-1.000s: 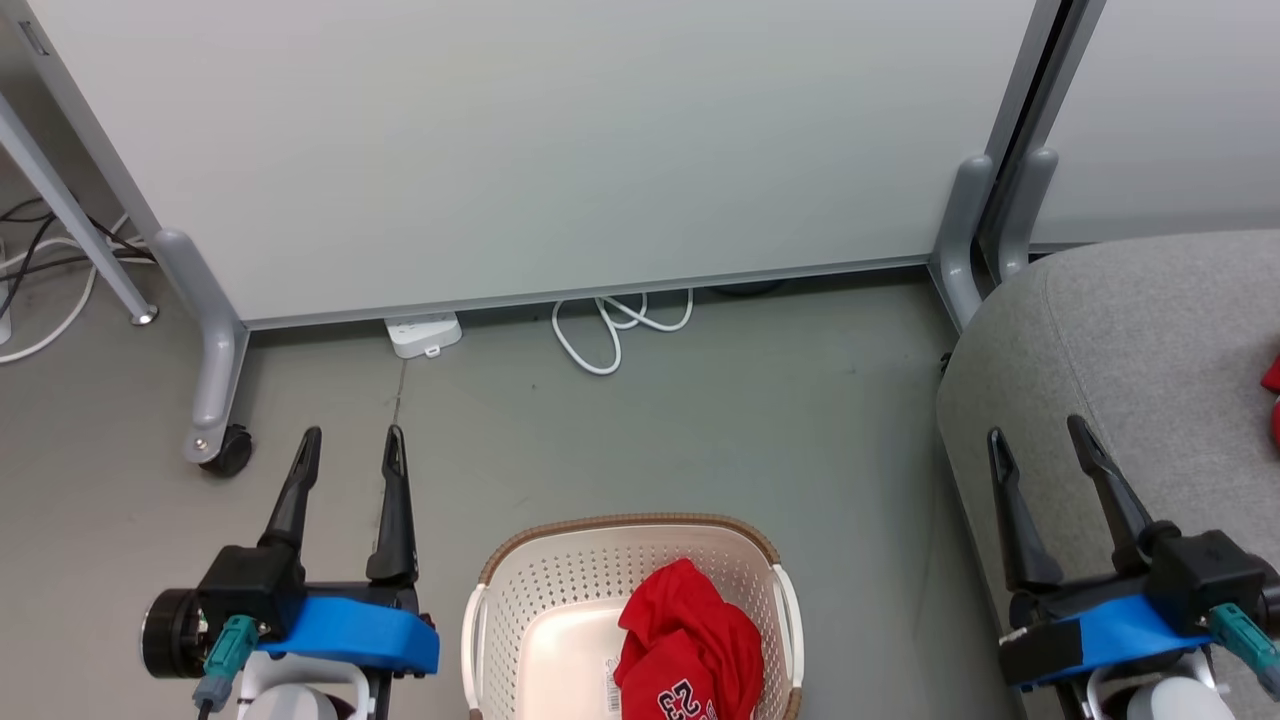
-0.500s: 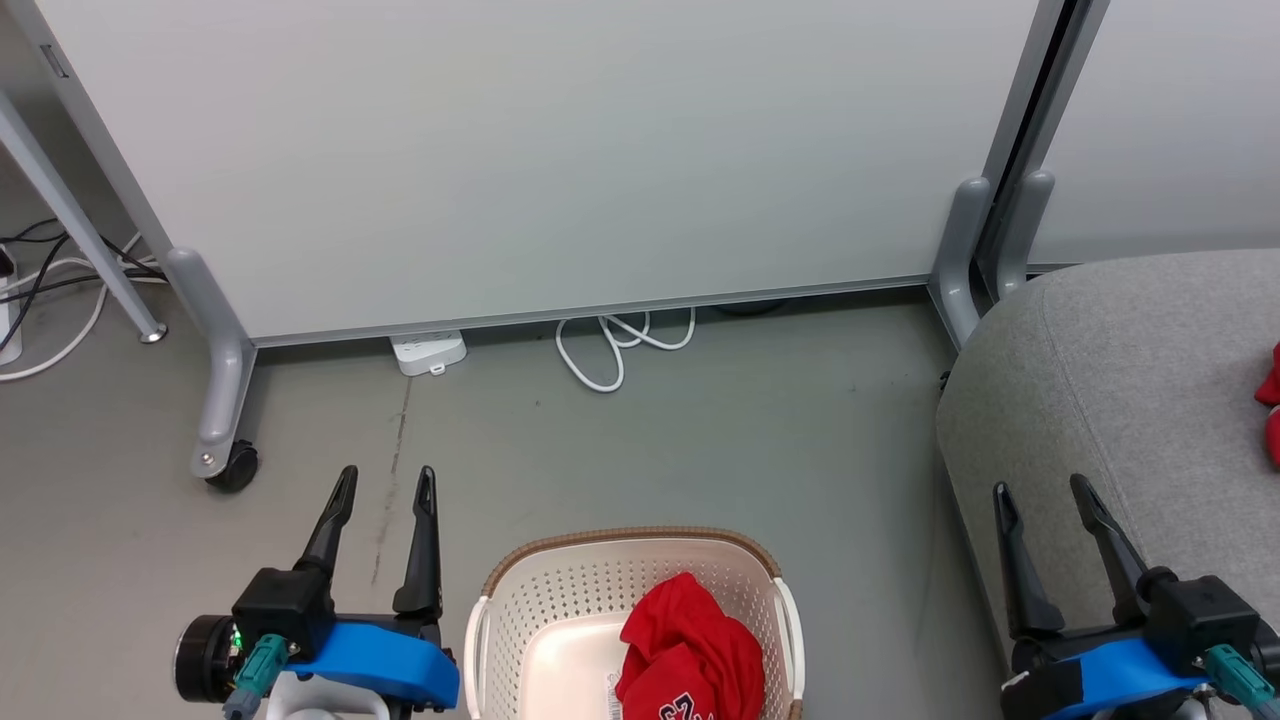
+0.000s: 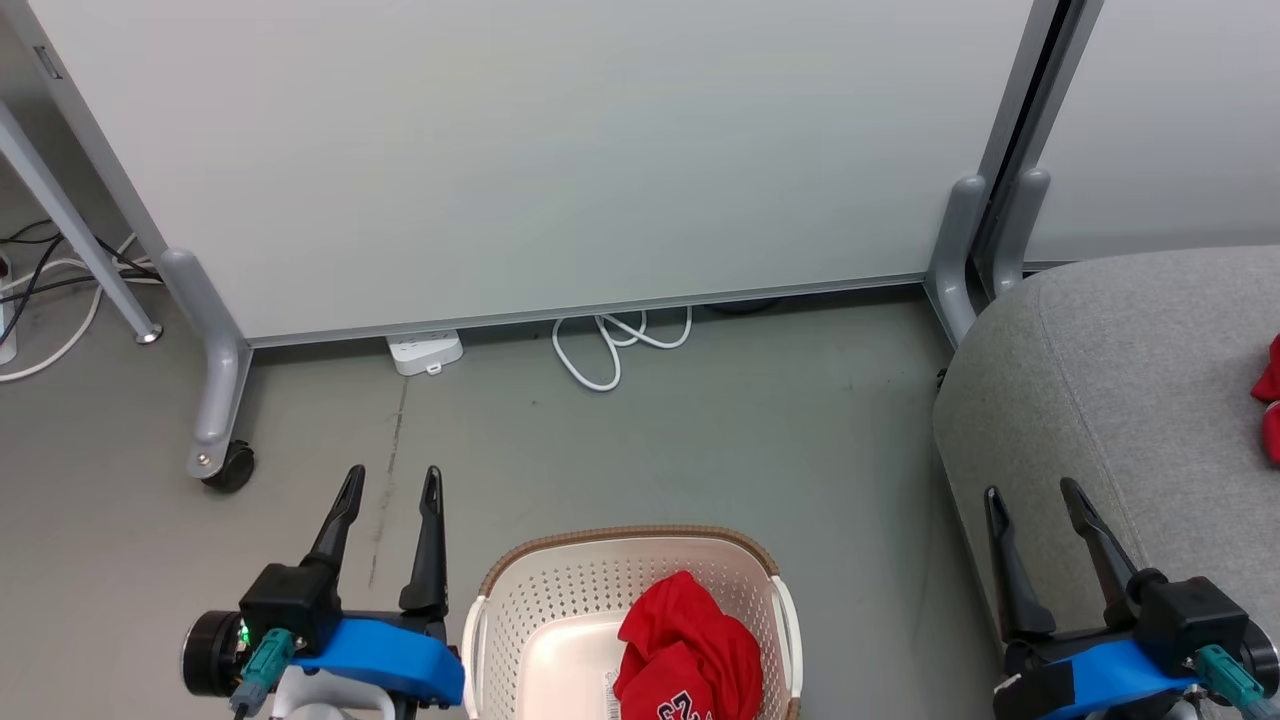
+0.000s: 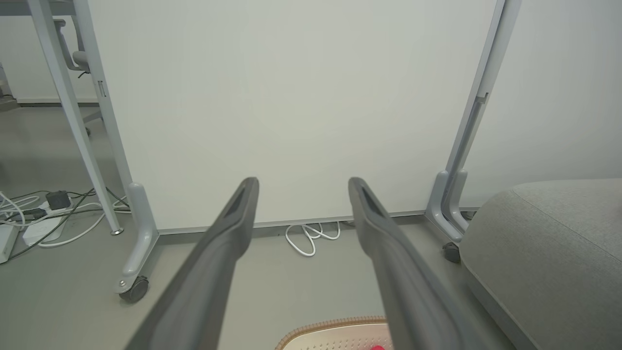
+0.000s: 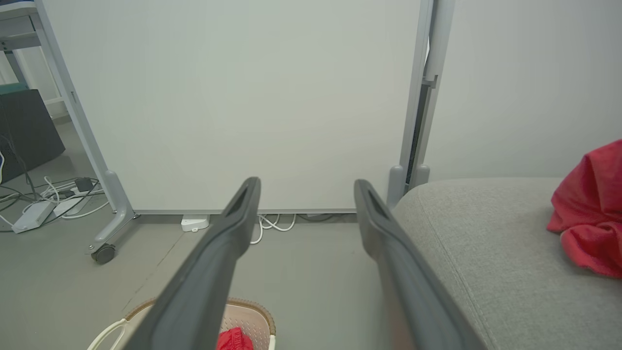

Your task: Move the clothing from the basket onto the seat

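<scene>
While one red garment [image 5: 588,214] already lies on the grey seat [image 3: 1130,380], the red jersey [image 3: 690,650] waits in the basket [image 3: 560,590]. My left claw [image 3: 393,472] and right claw [image 3: 1029,490] are both spread wide, holding nothing. About half is left, I think.

The grey floor [image 3: 700,440] carries the basket [image 3: 540,590] at the near middle. The seat [image 3: 1120,380] stands on the right, apart from the basket. A crumpled red garment [image 3: 690,650] lies in the basket toward its right side, with number print showing at its near edge. A red heap [image 5: 588,214] lies on top of the seat at its right, cut by the frame edge. A white power strip [image 3: 425,352] and a looped white cable [image 3: 610,345] lie along the far side, under a partition. A caster [image 3: 228,465] stands on the left, with more cables [image 3: 40,290] at the far left.
</scene>
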Motion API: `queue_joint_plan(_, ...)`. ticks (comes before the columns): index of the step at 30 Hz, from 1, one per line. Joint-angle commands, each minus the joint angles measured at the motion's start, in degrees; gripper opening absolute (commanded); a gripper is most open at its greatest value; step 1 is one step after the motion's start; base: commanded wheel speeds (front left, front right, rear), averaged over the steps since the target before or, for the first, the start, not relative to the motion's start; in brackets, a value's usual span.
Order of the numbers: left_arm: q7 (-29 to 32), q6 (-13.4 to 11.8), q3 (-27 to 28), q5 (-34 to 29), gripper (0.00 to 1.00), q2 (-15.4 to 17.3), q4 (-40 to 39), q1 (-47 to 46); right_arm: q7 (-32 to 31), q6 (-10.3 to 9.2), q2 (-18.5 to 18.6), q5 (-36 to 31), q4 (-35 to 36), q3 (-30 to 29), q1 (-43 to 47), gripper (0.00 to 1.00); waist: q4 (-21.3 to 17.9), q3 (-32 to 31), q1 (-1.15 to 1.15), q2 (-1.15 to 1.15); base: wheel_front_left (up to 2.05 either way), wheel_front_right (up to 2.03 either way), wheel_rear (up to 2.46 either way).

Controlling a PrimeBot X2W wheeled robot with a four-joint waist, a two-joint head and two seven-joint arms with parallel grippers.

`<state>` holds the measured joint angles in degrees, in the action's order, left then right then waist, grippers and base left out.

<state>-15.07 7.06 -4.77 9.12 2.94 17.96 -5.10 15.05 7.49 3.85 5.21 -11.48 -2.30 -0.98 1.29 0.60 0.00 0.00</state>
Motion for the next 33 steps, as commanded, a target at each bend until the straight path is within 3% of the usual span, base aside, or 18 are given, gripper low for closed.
queue_joint_plan(1, -0.15, 0.15, -0.44, -0.25, 1.0, -0.08, 0.03, -1.25, 0.2, 0.01, -0.19, 0.22, -0.02, 0.08, -0.32, 1.0, -0.09, 0.17, 0.0, 0.0, 0.0, 0.0, 0.0)
queue_joint_plan(11, -0.15, 0.55, -7.63, -1.92, 1.0, 0.16, 5.47, -10.34, 0.2, 0.01, 0.2, 0.25, 1.8, 1.7, -5.25, 1.0, -3.81, 6.41, 0.0, 0.0, 0.0, 0.0, 0.0)
queue_joint_plan(23, -0.15, 0.41, -22.61, 1.07, 1.0, 4.97, 18.19, -22.9, 0.2, 0.01, 0.44, 0.61, 4.46, 3.33, -15.58, 1.0, -10.86, 20.39, 0.0, 0.0, 0.0, 0.0, 0.0)
queue_joint_plan(33, -0.15, 0.41, -32.59, 3.84, 1.0, 7.56, 28.85, -32.75, 0.2, 0.01, -0.12, 0.31, 7.18, 3.64, -22.71, 1.0, -13.6, 32.75, 0.0, 0.0, 0.0, 0.0, 0.0)
